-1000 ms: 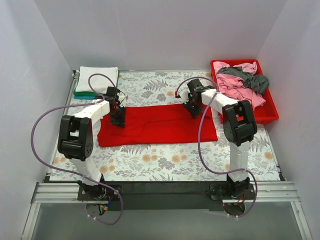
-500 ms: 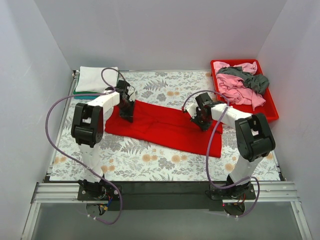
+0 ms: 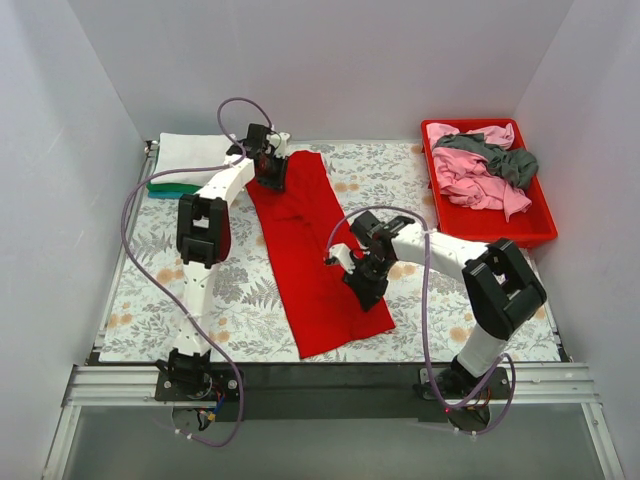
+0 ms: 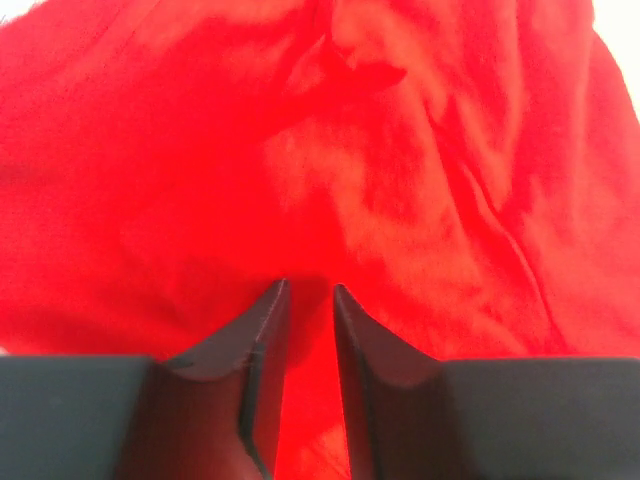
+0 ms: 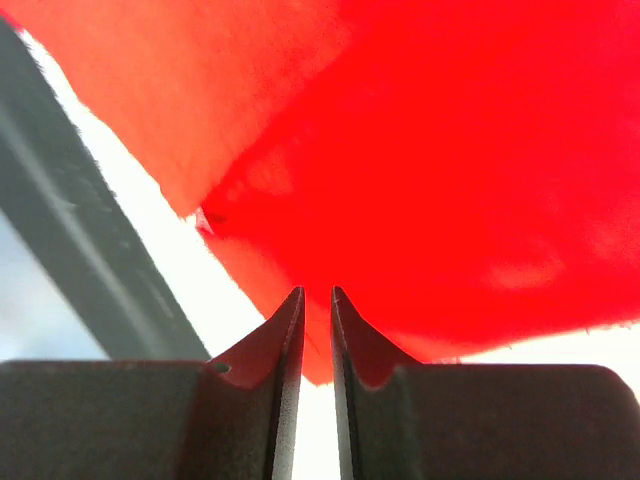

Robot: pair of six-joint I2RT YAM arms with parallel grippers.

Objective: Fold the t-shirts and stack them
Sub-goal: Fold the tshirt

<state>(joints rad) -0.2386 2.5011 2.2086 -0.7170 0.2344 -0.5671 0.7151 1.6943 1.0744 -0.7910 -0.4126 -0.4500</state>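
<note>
A large bright red t-shirt (image 3: 310, 250) lies in a long strip from the far middle of the table to its near edge. My left gripper (image 3: 272, 172) sits on the shirt's far end. In the left wrist view its jaws (image 4: 308, 288) stand a narrow gap apart with red cloth (image 4: 400, 150) in the gap. My right gripper (image 3: 365, 287) is at the near right edge of the shirt. In the right wrist view the jaws (image 5: 317, 292) are nearly together, with the red cloth's edge (image 5: 450, 150) beneath the tips.
A folded white t-shirt (image 3: 192, 155) lies on a green one (image 3: 165, 186) at the far left corner. A red plastic tray (image 3: 530, 232) at the far right holds crumpled pink (image 3: 480, 175) and dark grey (image 3: 505, 158) t-shirts. White walls enclose the floral table.
The red t-shirt has swung from lying crosswise to lying lengthwise. My left gripper moved to the far side with one end, my right gripper toward the near edge with the other.
</note>
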